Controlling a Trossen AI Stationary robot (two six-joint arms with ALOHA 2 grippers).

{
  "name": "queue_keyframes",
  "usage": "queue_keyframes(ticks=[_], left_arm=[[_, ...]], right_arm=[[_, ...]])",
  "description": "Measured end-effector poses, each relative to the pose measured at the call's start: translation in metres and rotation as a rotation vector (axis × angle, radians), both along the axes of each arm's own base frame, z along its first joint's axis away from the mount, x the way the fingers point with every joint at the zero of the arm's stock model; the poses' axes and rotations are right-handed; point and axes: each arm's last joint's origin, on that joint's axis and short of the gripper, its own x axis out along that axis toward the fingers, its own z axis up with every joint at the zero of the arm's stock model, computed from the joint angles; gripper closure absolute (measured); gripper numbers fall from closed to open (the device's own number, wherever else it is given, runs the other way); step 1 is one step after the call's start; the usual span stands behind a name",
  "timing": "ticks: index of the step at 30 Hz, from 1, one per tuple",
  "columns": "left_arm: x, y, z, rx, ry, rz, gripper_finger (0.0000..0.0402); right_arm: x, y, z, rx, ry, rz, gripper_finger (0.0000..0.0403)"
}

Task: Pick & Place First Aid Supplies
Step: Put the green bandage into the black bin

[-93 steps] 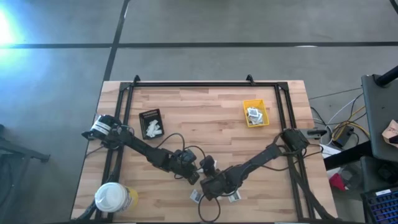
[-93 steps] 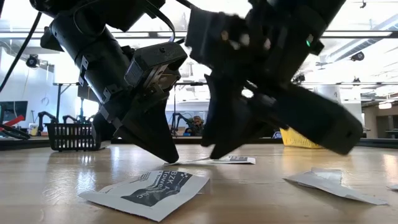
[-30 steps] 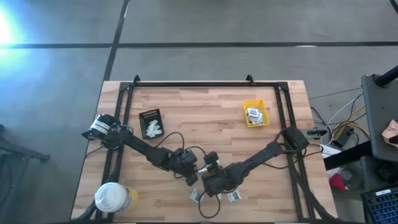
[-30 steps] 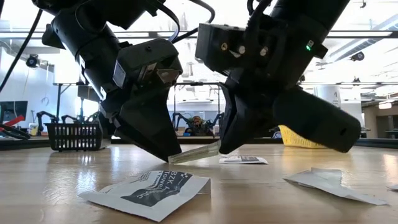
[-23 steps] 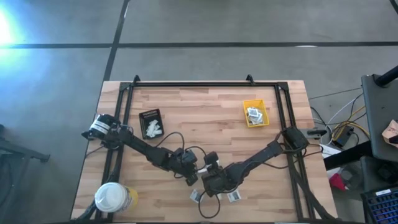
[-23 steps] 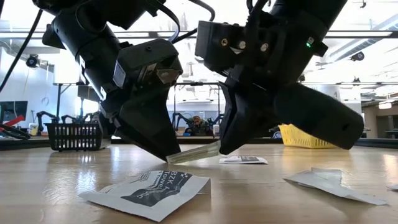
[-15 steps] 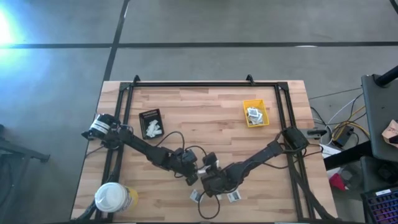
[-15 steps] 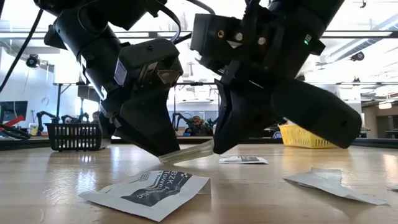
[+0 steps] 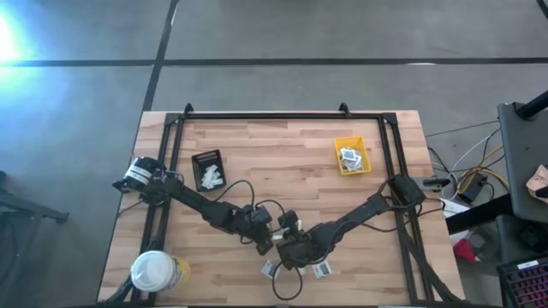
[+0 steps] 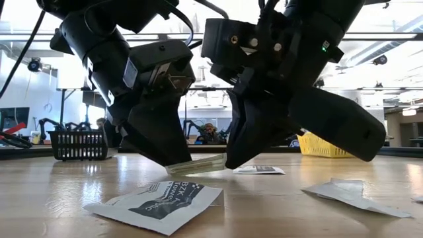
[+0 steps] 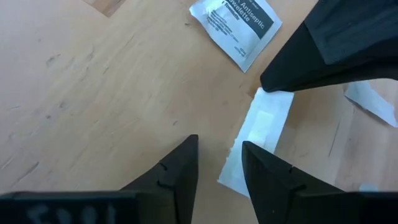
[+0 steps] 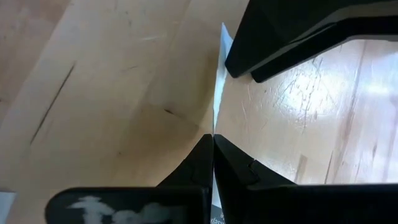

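Note:
A narrow pale strip (image 11: 264,127) of the first aid supplies hangs just above the wooden table near its front edge, between my two grippers. My right gripper (image 12: 212,138) is shut on one end of it. My left gripper (image 11: 219,142) stands open at the strip's other end (image 11: 231,177), and one of its fingers (image 11: 267,180) covers that end. In the low view the strip (image 10: 198,163) runs almost level from my left gripper (image 10: 175,164) to my right gripper (image 10: 230,162). From above, both grippers (image 9: 268,245) (image 9: 281,248) meet tip to tip. My right gripper pinches the strip's end (image 11: 273,96) between its two shut fingertips, slanting down from the table's right side. The strip is lifted clear of the table, almost level, sloping a little down toward my left gripper. My left gripper has the strip's free end at its fingertips; whether it touches it, I cannot tell.
Flat packets lie on the table close by: a printed one (image 10: 158,201) near the front edge, one (image 10: 353,192) to the right, an antiseptic one (image 11: 236,25) behind. A yellow bin (image 9: 364,167) stands far right, a black tray (image 9: 205,157) far left, a white-lidded tub (image 9: 157,274) near left.
The strip in my right gripper has shifted a little toward the table's left and come from slanting to almost level. Its free end stays at my left gripper's fingertips.

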Motion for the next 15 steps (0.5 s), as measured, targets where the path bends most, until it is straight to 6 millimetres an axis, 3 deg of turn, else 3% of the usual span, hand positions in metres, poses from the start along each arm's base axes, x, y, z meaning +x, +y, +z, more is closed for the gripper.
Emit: queue_keyframes(ticks=[15], left_arm=[[-0.0012, -0.0043, -0.0028, -0.033, 0.017, -0.002, 0.0266]], right_arm=[[0.0009, 0.0005, 0.0009, 0.002, -0.007, 0.003, 0.0394]])
